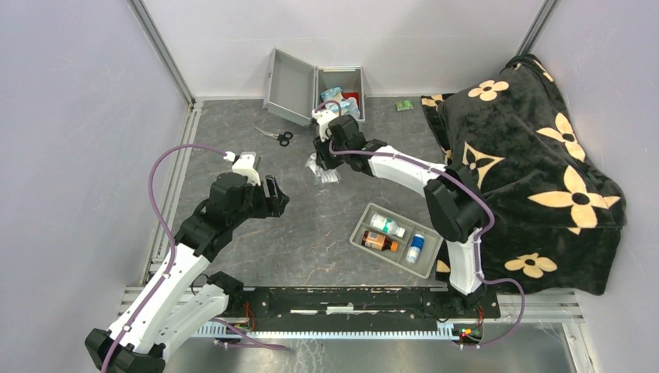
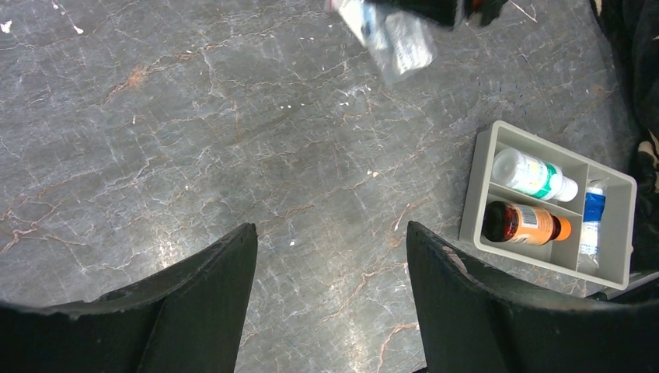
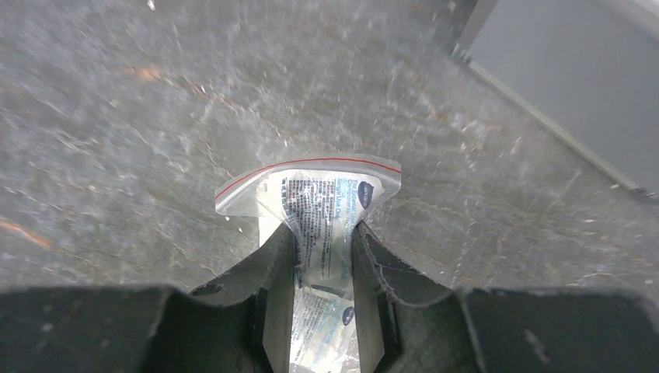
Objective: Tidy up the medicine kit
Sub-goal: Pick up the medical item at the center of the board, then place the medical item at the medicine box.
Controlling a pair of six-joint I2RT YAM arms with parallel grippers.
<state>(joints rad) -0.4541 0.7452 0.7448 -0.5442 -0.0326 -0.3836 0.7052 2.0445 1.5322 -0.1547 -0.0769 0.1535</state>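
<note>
the medicine kit [image 1: 289,87] stands at the far edge of the grey marbled table [image 1: 233,256], its lid swung open to the left and folded back. pale and red packets lie inside the box; only the top view shows this. near it on that view are black-handled scissors [image 1: 276,137], a small green item [image 1: 402,105] and a black flowered blanket [image 1: 536,155] heaped on the right.

the right gripper [image 1: 322,165] is just in front of the kit. from above its jaws are hidden by the wrist, but the right wrist view shows both fingers [image 3: 276,264] pinched on a clear zip bag [image 3: 326,194] with a red seal line and printed sachets inside. whether the bag touches the table cannot be told.

the left gripper [image 1: 276,198] hangs over bare table left of centre, its jaws spread wide with nothing between them, plain in the left wrist view. that view also shows the grey divided tray [image 2: 475,186] most clearly: a white bottle with a green label [image 2: 532,174], an amber bottle with an orange cap [image 2: 522,222], and a small blue-labelled bottle [image 2: 593,221], each in its own compartment.
</note>
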